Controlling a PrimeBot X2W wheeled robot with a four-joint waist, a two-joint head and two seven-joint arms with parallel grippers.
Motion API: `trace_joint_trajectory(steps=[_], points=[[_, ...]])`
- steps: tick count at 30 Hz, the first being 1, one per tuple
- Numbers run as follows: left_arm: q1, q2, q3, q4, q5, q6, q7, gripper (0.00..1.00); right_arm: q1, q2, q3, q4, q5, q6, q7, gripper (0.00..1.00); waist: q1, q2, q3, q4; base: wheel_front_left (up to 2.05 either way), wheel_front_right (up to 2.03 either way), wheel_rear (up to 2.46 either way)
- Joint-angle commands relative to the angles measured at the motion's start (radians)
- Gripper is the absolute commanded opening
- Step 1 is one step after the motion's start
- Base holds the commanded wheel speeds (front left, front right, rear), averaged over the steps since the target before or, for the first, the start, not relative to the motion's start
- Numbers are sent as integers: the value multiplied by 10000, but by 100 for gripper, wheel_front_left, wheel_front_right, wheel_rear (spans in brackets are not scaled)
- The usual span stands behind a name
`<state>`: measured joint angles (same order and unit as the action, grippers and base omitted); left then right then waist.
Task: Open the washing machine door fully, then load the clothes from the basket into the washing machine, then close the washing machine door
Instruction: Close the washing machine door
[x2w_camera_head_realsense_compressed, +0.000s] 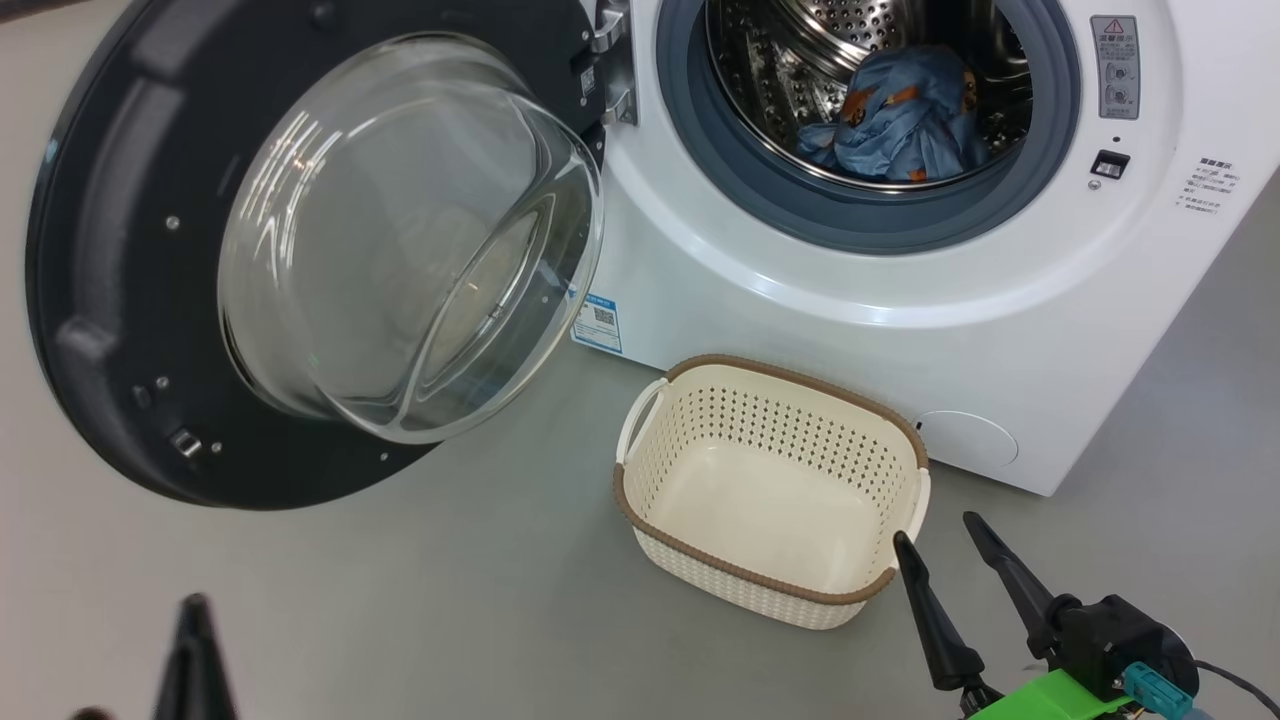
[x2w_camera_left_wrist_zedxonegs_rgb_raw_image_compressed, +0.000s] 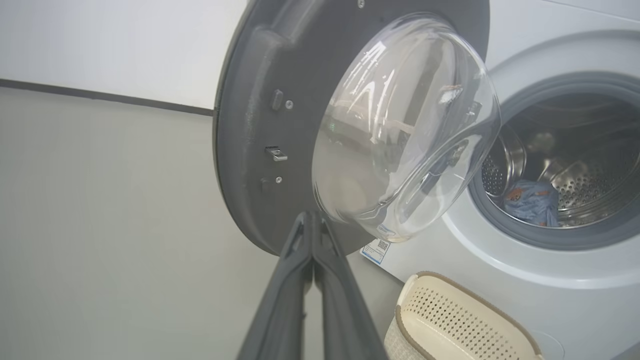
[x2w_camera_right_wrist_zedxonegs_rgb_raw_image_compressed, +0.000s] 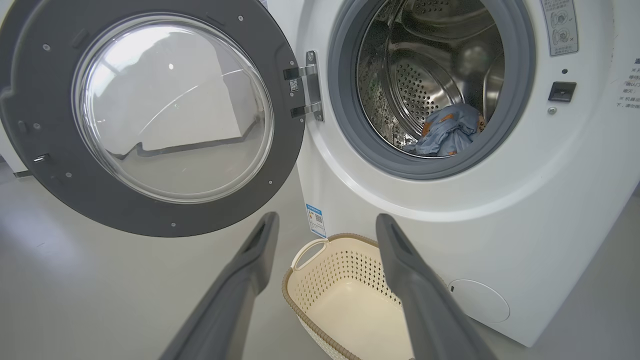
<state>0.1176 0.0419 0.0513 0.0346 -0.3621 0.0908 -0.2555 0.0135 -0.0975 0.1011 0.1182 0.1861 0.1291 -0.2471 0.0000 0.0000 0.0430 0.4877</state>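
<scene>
The washing machine door (x2w_camera_head_realsense_compressed: 110, 300) stands swung wide open to the left, its glass bowl (x2w_camera_head_realsense_compressed: 410, 240) bulging toward me. Inside the steel drum of the white washing machine (x2w_camera_head_realsense_compressed: 900, 330) lies the light blue garment with orange print (x2w_camera_head_realsense_compressed: 900, 120); the cream garment is hidden. The cream basket (x2w_camera_head_realsense_compressed: 700, 440) sits on the floor before the machine with nothing in it. My right gripper (x2w_camera_head_realsense_compressed: 938, 530) is open and holds nothing, just right of the basket (x2w_camera_right_wrist_zedxonegs_rgb_raw_image_compressed: 300, 310). My left gripper (x2w_camera_left_wrist_zedxonegs_rgb_raw_image_compressed: 312, 216) is shut and holds nothing, pointing at the door's lower edge (x2w_camera_left_wrist_zedxonegs_rgb_raw_image_compressed: 250, 150).
Grey floor spreads to the left and front of the machine. A blue label (x2w_camera_head_realsense_compressed: 598, 322) and a round white cap (x2w_camera_head_realsense_compressed: 965, 440) sit low on the machine's front. A pale wall with a dark strip (x2w_camera_left_wrist_zedxonegs_rgb_raw_image_compressed: 100, 95) stands behind the door.
</scene>
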Motion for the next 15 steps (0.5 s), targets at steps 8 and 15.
trace_joint_trajectory(steps=[8,15], points=[[-1094,158,3154,-36,-4103,-1048,-63,0,-245,-17,262,-236,125,16,-11,100,0,0,-9,-42,0,0,0],[-2919,1495,4896,946,-6894,-1429,1053,0,-245,-57,251,-341,173,16,62,100,0,0,82,-57,0,0,0]])
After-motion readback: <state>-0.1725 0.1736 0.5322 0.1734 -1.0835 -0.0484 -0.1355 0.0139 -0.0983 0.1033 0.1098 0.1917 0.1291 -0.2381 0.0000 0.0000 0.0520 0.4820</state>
